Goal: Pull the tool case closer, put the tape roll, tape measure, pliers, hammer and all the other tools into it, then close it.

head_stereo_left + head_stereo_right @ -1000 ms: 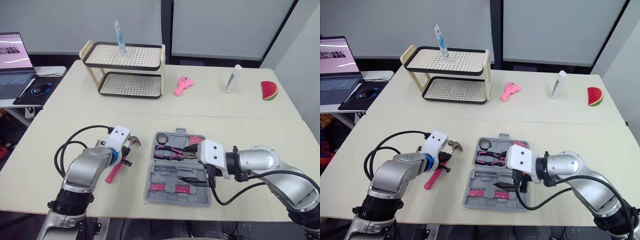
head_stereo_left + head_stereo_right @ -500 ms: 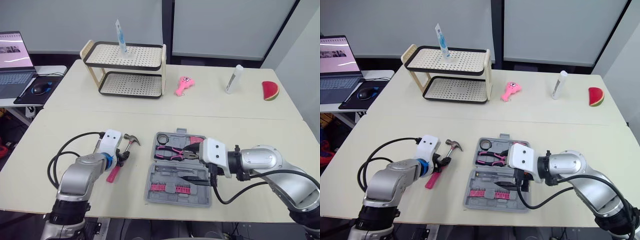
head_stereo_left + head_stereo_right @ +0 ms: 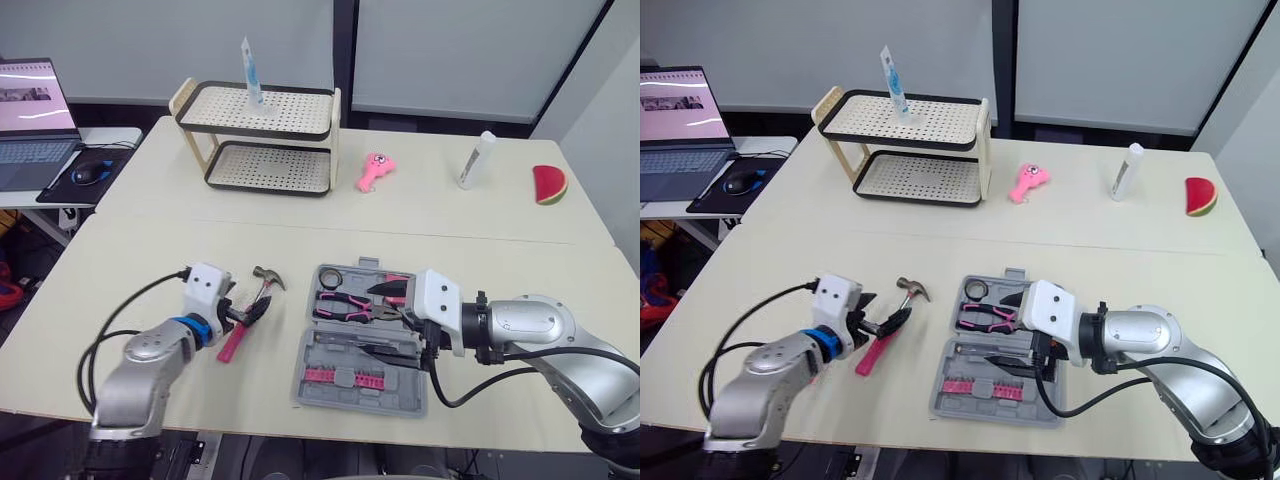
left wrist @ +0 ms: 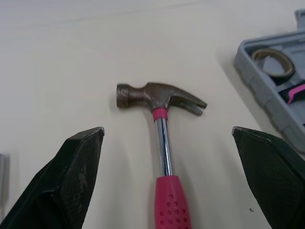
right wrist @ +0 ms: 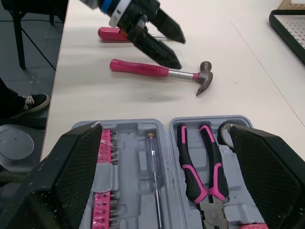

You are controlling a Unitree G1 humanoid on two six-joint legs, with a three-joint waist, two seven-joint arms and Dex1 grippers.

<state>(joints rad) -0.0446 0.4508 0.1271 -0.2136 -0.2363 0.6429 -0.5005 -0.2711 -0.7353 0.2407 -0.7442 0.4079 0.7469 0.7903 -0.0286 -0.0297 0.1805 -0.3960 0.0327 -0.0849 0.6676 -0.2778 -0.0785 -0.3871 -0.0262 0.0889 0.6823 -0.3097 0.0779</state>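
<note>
**Open tool case (image 3: 360, 400)** on the near part of the table (image 3: 150, 250), at centre, both halves lying flat. Inside it are pink-handled pliers (image 5: 202, 160) in the far half, a tape roll (image 4: 271, 59) in the far-left corner, and a slim screwdriver (image 5: 153, 164) and a row of pink bits (image 3: 335, 375) in the near half.

The hammer (image 4: 163, 138) lies on the table just left of the case and apart from it — steel head toward the far side, pink grip toward the near edge. The left gripper (image 3: 245, 312) hangs low over the hammer's shaft with its two black fingers spread wide, one on each side. The left wrist view shows bare table between each fingertip and the shaft.

The right gripper (image 3: 392, 322) reaches in from the right over the case, fingers likewise wide apart — one over the far half, one over the near half. It grips nothing.

A second pink-handled tool (image 5: 108, 32) lies on the table left of the hammer; its kind cannot be told.

On the far part of the table stand a two-tier rack (image 3: 262, 140), a pink toy (image 3: 373, 170), a white tube (image 3: 472, 160) and a watermelon slice (image 3: 550, 185).
</note>
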